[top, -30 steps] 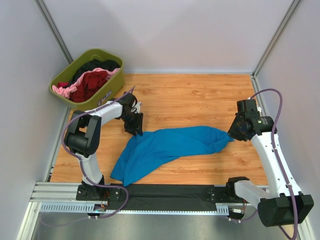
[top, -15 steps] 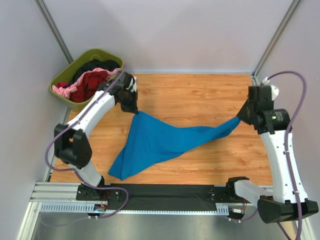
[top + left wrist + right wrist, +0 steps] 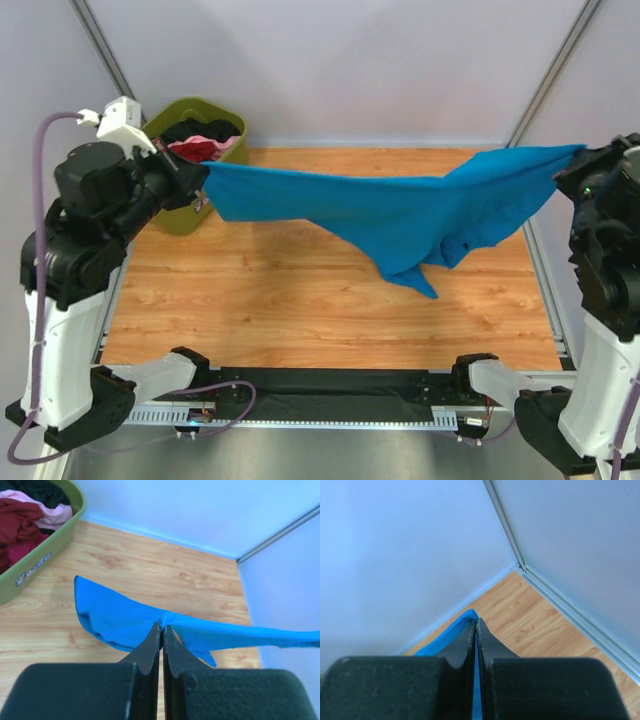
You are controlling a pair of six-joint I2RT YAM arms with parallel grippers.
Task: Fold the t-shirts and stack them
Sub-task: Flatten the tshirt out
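Note:
The bright blue t-shirt (image 3: 400,205) hangs stretched in the air above the wooden table (image 3: 300,300), between both grippers. My left gripper (image 3: 203,172) is shut on its left edge, high up near the tub; the cloth shows in the left wrist view (image 3: 120,620) pinched at the fingertips (image 3: 156,630). My right gripper (image 3: 575,160) is shut on its right edge at the far right; a strip of blue cloth (image 3: 447,635) shows beside its closed fingers (image 3: 487,635). A fold of the shirt sags down in the middle right. Dark red, pink and black shirts (image 3: 195,140) lie in the tub.
The olive-green tub (image 3: 225,112) stands at the back left corner, partly behind my left arm; it shows in the left wrist view (image 3: 35,565) too. Grey walls and metal frame posts (image 3: 545,80) enclose the table. A black rail (image 3: 330,385) runs along the near edge.
Both arms have risen and spread apart, lifting the blue t-shirt off the table. It went from lying draped on the wood to hanging stretched in the air.

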